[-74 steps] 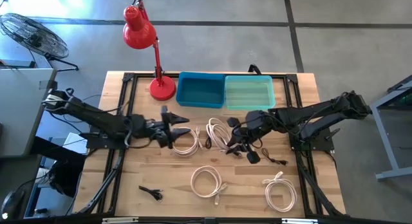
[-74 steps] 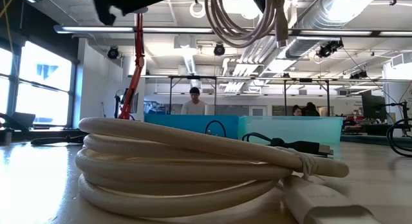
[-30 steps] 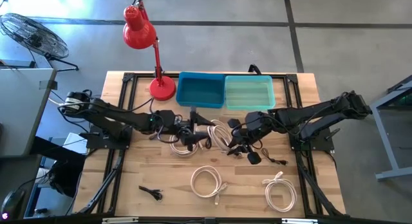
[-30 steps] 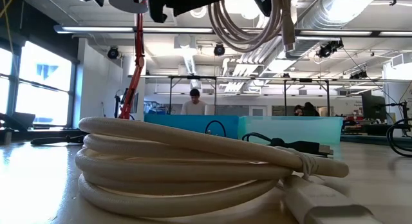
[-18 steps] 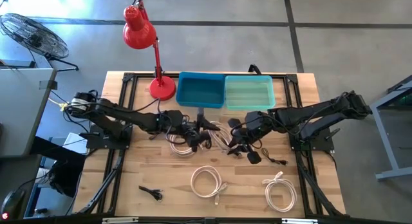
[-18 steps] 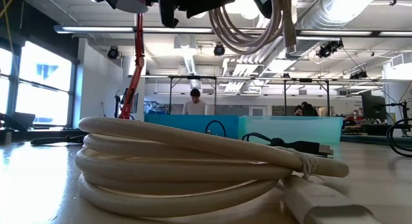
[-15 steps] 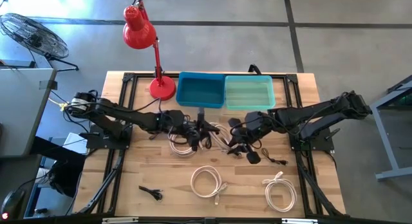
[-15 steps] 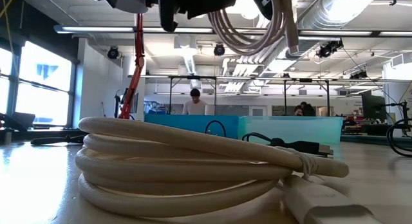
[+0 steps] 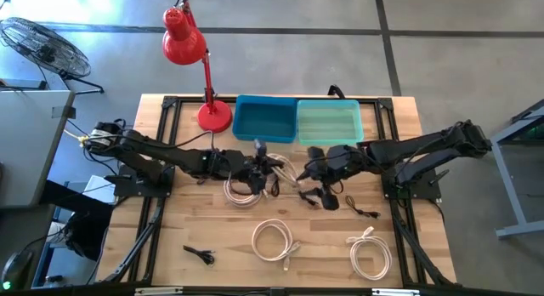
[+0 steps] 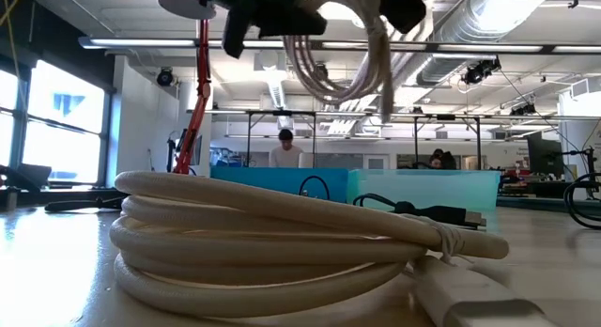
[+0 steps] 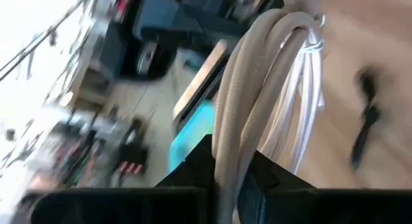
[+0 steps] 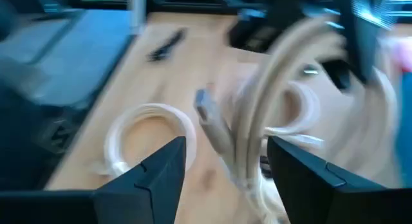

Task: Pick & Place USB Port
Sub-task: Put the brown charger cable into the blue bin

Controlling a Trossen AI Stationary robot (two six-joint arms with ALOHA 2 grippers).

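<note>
Left gripper [image 9: 270, 170]: clenched on beige coil [image 10: 338, 54].
Right gripper [image 9: 316, 185]: just released it.
Meaning: handover done; bin [image 9: 264, 119] next.

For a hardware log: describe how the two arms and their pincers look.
Both arms are dark, nearly black, jointed in slim segments, with cabling near their bases. The left pincer and the right pincer each end in two dark fingers, broad and wedge-shaped in the right wrist view. No markings are legible.
</note>
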